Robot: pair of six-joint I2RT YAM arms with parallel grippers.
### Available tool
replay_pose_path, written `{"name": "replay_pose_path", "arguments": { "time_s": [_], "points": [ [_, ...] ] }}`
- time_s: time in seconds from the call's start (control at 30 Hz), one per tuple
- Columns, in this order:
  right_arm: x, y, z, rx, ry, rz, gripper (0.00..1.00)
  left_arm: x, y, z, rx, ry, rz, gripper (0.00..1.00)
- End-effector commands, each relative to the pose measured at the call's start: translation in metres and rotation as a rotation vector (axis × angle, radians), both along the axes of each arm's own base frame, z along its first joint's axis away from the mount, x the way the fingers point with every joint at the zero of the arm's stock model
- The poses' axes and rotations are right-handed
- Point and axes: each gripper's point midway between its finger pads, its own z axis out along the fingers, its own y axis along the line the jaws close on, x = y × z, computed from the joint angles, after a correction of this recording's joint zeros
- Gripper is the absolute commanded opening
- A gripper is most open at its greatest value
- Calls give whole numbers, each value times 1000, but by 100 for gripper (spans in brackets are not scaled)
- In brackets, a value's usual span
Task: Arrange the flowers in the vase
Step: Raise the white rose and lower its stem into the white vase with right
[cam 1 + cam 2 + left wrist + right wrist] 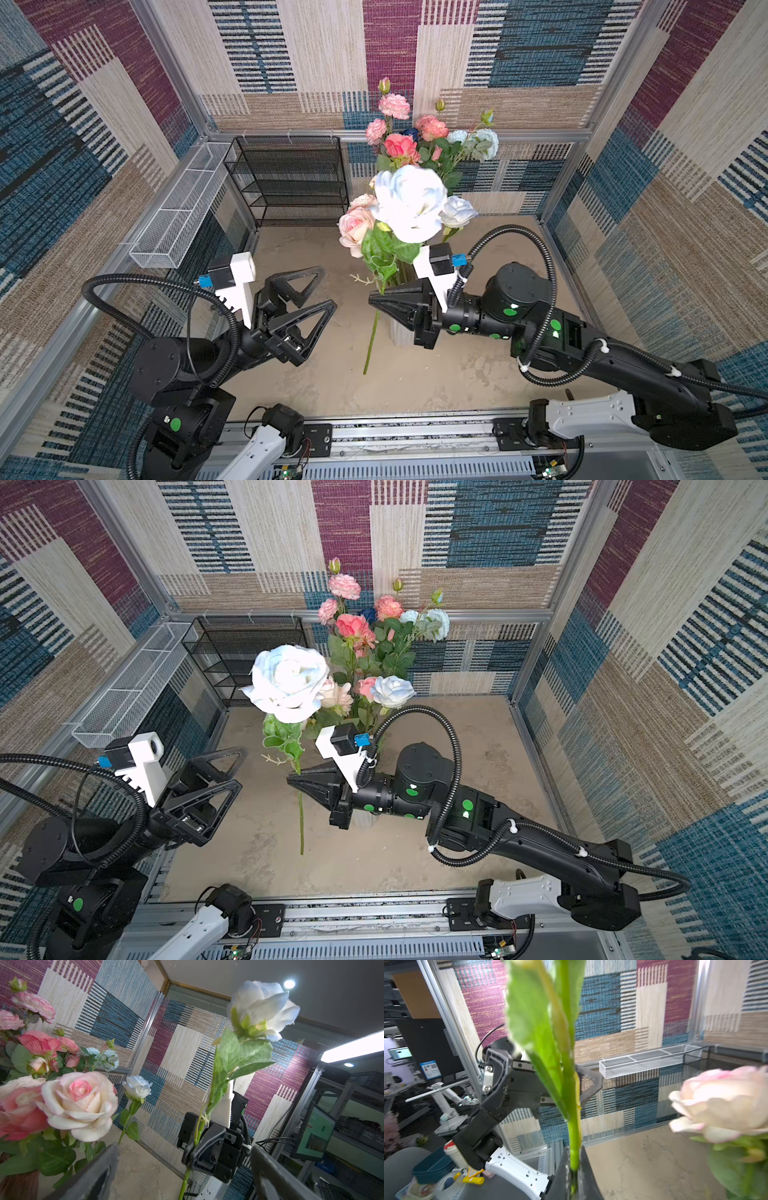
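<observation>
right gripper [375, 300]: clamps the white rose [409, 203] by its stem.
left gripper [325, 288]: spread, empty.
vase [400, 333]: perhaps ribbed, mostly hidden behind right gripper.

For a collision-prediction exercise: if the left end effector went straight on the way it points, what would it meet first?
Most likely the white rose's stem, clamped in the right end effector, which sits just behind it. Depth is uncertain.

Surface: we see a mottled beige tabletop [465, 374].
Back: a black wire-mesh shelf rack [291, 183] stands on it.
Middle: we make out a pale ribbed vase [400, 336], mostly hidden.
Near the vase: a small pale sprig [360, 279] lies loose.
</observation>
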Motion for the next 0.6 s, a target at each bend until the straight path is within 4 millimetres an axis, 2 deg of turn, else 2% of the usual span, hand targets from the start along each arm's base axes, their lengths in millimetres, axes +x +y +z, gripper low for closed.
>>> {"name": "replay_pose_path", "arguments": {
  "time_s": [0.0, 0.17, 0.3, 0.43, 0.57],
  "points": [
    [22, -23, 6, 2, -34, -173, 0, 12, 13, -12, 16, -1, 128, 99],
    [43, -56, 16, -5, -93, -361, 0, 27, 25, -42, 47, 46, 245, 99],
    [55, -74, 23, -12, -145, -474, 0, 39, 29, -65, 80, 96, 301, 99],
    [68, -81, 21, -49, -198, -575, 0, 47, 33, -81, 98, 134, 345, 99],
    [82, -76, 17, -84, -248, -632, 0, 51, 32, -90, 106, 155, 350, 99]
  ]
}}
